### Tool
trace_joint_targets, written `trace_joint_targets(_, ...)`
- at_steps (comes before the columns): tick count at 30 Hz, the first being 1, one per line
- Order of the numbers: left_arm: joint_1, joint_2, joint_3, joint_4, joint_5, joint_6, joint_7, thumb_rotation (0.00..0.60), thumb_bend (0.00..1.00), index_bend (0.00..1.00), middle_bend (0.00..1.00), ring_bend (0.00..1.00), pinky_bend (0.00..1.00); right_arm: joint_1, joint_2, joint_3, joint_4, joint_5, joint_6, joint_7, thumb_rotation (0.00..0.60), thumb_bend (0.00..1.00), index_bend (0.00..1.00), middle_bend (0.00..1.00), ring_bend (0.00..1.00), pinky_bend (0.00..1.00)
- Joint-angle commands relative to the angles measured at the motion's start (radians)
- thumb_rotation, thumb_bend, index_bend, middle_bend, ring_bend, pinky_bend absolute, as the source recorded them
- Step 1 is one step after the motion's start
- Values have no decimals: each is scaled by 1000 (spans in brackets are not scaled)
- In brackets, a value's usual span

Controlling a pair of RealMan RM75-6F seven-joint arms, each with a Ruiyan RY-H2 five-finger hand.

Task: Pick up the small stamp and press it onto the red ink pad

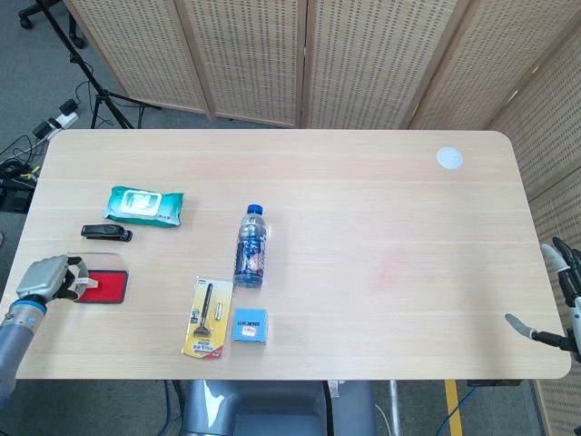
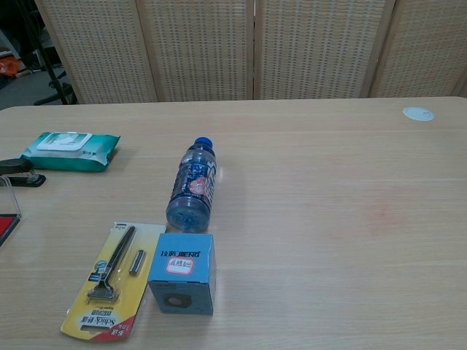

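Nearest you: razor pack (image 2: 109, 281) and blue box (image 2: 182, 273) side by side, bottle (image 2: 193, 185) lying beyond. Your left hand (image 1: 44, 278) curled at red ink pad (image 1: 102, 287) left edge; small stamp hidden, grip on it unclear. Right hand (image 1: 563, 300) fingers spread, off counter (image 1: 381, 209) right edge. Farther: stapler (image 1: 106, 233), wipes pack (image 1: 143, 205).

We only see a sliver of the red ink pad (image 2: 6, 226) at the chest view's left edge. Right hand (image 1: 558, 304) is cropped by the head view's edge, and the left hand (image 1: 45, 277) blocks any stamp.
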Motion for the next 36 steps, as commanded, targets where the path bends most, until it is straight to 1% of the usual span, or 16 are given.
trace_joint_targets(1,-2,-5,-1,6,-7,-7,4,600,394,646,1000,957,1000,0,1,0,1,1,0,3,600,0,0,0,0,0)
trace_joint_targets(10,-4,-13,-2,16,-9,-21,5,600,394,647,1000,957,1000,-1,2,1,2,2,1,11,600,0,0,0,0,0)
trace_joint_targets(22,-4,-24,3,23,-27,-25,43,600,394,650,1000,957,1000,-2,5,2,3,3,4,20,600,0,0,0,0,0)
trace_joint_targets(36,4,-26,-6,34,-38,-17,40,600,395,652,1000,957,1000,-4,6,3,5,1,9,27,600,0,0,0,0,0)
